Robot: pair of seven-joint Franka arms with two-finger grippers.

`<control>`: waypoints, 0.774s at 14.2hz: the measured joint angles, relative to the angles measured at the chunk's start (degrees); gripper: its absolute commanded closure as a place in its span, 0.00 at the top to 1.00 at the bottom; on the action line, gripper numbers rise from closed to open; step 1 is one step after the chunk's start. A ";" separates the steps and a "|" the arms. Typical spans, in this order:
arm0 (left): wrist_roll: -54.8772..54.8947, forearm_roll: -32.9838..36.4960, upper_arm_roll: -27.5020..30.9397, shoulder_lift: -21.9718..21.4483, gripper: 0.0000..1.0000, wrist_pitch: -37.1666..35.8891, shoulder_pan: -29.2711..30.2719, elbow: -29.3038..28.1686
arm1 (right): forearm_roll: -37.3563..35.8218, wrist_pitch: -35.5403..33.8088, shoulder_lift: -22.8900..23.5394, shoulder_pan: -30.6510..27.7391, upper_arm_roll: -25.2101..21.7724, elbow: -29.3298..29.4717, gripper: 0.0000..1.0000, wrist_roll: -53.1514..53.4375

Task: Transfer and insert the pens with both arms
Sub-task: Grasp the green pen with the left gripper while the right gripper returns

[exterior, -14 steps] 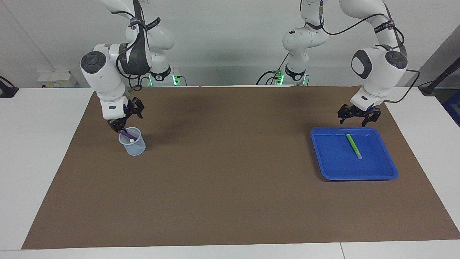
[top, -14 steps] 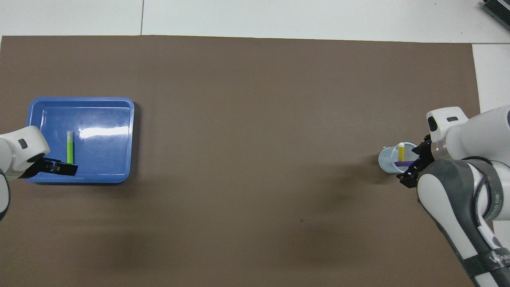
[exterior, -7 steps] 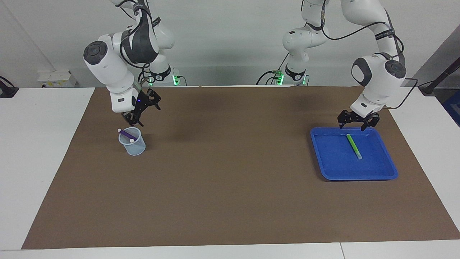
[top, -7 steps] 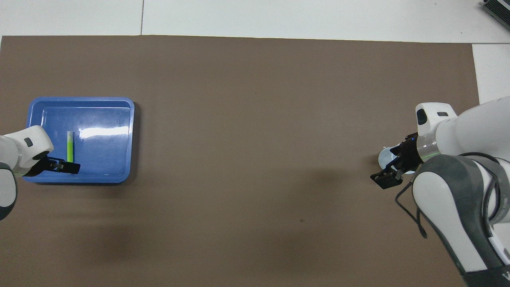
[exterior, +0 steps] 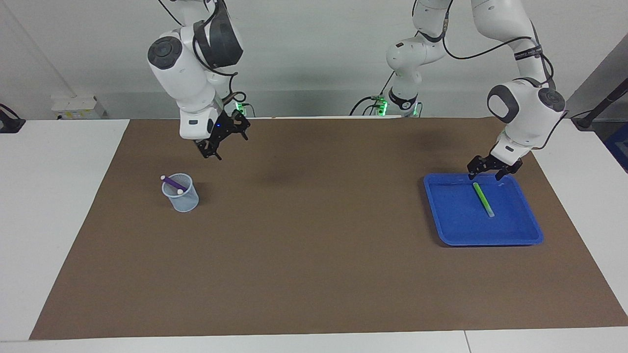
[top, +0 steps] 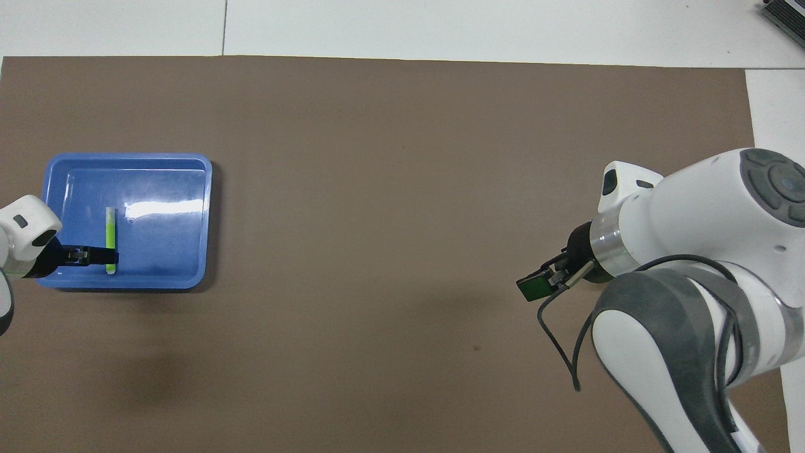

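Green pen (exterior: 483, 199) beneath low left arm (exterior: 525, 113)

In the overhead view the right arm (top: 692, 251) covers the cup (exterior: 180, 192) and its pens (only the facing view shows the purple pen (exterior: 171, 183)). The left arm (top: 22, 239) is cut off by the edge there.

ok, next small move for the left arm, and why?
Probably lower the left tool onto the green pen and close. It hangs open over the pen's end nearer the robots, in the blue tray; the purple pen is already in the cup.
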 measured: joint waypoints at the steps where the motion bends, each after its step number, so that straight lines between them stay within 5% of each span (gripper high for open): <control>1: -0.55 -0.04 -0.13 1.11 1.00 1.03 -0.02 0.34 | 1.84 0.00 0.00 -0.02 -0.01 0.01 1.00 2.75; 7: -1.26 -0.05 -0.56 6.91 0.93 5.08 -0.34 2.82 | 11.10 0.67 0.00 3.99 0.02 0.17 1.00 22.10; 11: -1.26 -0.05 -0.57 7.88 0.43 5.95 -0.45 2.91 | 16.69 6.95 0.00 8.16 0.03 0.26 1.00 36.17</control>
